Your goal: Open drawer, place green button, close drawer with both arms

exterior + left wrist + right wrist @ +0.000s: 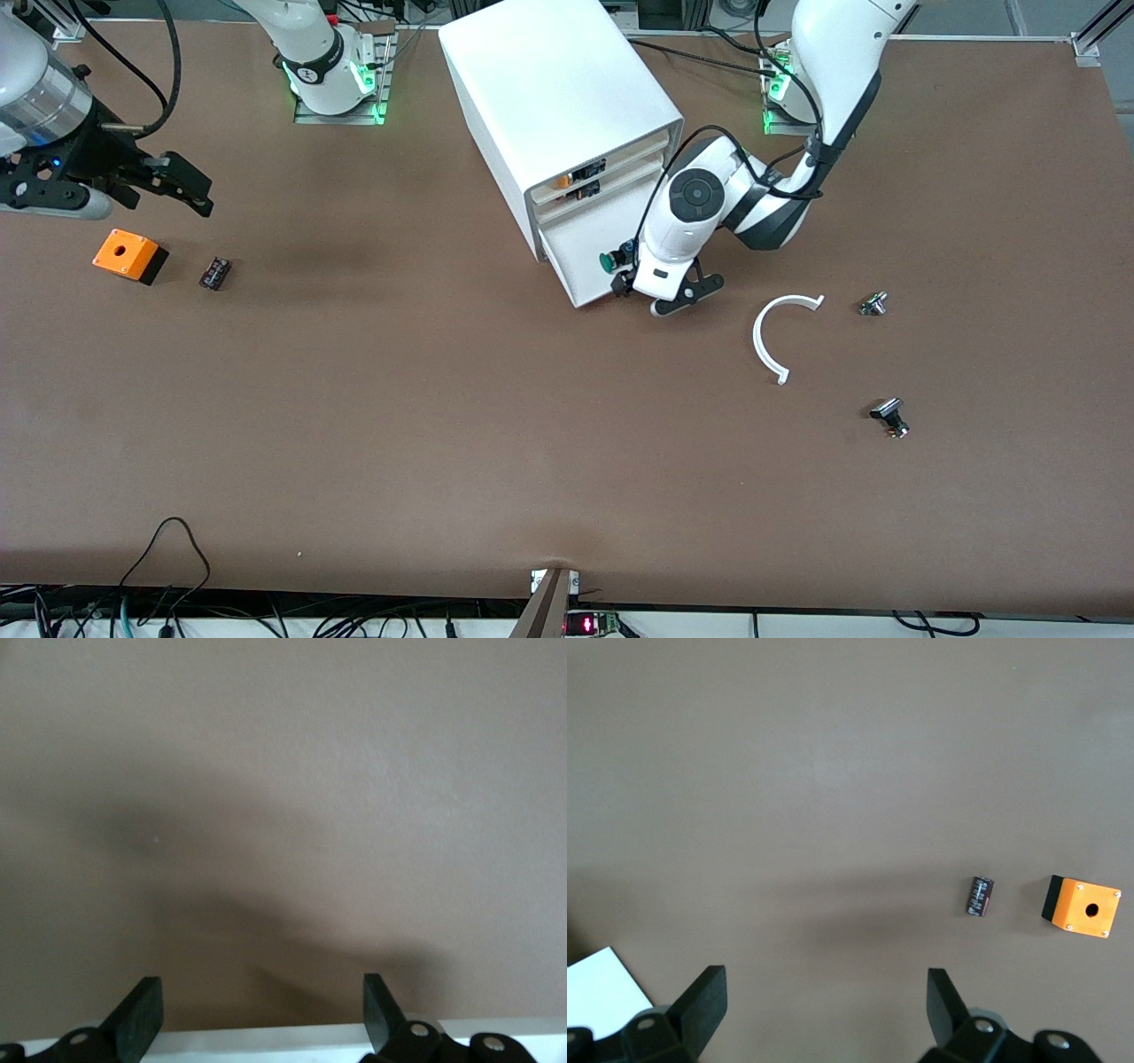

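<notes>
Brown table [443, 399], white cabinet [549, 97], two arms, small parts scattered.

Largest is the cabinet, its drawer [589, 252] pulled out at the bottom, with the green-capped button [611, 260] lying in it at the edge just beside the left gripper [660, 297]. That gripper hangs low at the drawer's front corner, fingers [137, 1014] apart and empty. Toward the left arm's end lie a white arc [780, 332] and two metal buttons [873, 304], [889, 416]. Over the right arm's end the right gripper [173, 186] moves, fingers [700, 1001] apart, above bare table near an orange box [128, 255] and a small black part [214, 272].
</notes>
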